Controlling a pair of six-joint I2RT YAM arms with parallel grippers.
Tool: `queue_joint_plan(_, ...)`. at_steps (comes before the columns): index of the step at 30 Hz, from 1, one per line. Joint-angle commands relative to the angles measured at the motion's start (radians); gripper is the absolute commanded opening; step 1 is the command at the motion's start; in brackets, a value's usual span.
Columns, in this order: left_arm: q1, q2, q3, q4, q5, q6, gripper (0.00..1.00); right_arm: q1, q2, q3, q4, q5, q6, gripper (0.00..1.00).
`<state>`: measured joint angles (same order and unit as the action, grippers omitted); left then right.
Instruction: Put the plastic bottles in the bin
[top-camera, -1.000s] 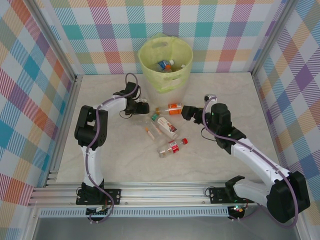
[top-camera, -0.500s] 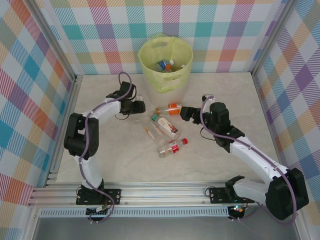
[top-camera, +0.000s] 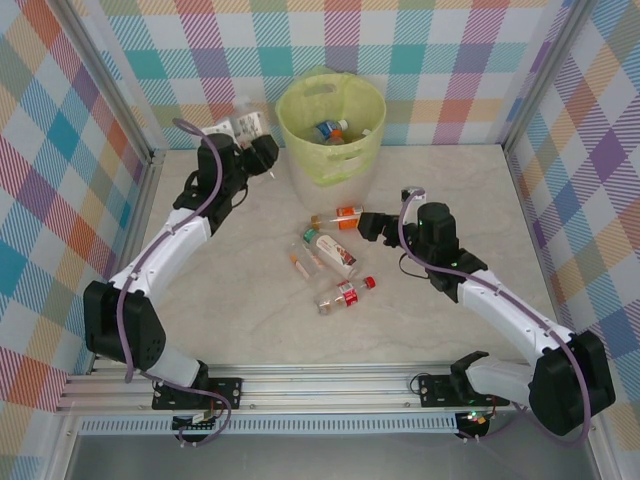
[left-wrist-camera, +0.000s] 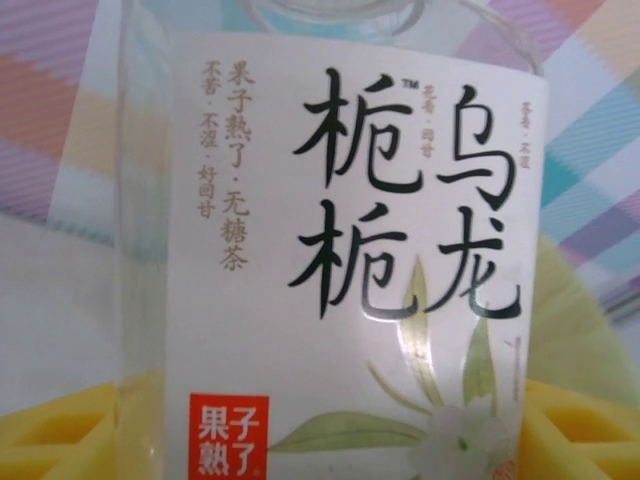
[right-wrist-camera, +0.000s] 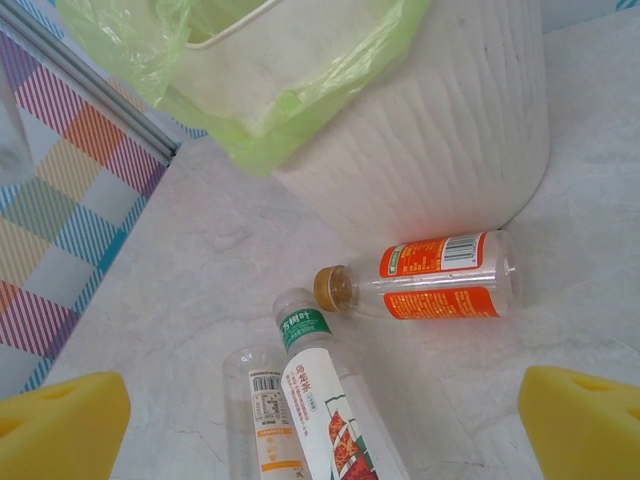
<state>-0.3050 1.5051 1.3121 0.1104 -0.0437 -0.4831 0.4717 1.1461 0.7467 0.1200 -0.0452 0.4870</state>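
Several bottles are noted inside the bin. A raised bottle is held just left of the bin. Four bottles are laid on the table before the bin.

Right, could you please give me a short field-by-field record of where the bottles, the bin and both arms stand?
left jaws: shut on white-label bottle, raised left of the bin
right jaws: open, raised, right of the orange-label bottle
table: four bottles lying loose
bin: some bottles already inside
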Motion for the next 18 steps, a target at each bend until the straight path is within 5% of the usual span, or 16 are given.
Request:
queue_joint_plan(1,-0.003,-0.001,-0.01,0.268,-0.046,-0.01,0.7,0.005,0.001,0.038,0.033,-0.021,0.008,1.0)
queue_joint_plan(7,-0.007,0.084,0.065,0.426,-0.017,0.045,0.68,0.004,-0.014,0.035,0.026,-0.016,0.007,1.0)
queue_joint_plan(18,-0.032,0.255,0.363,0.277,0.076,0.166,0.68,0.004,0.009,0.036,0.054,-0.026,0.03,1.0)
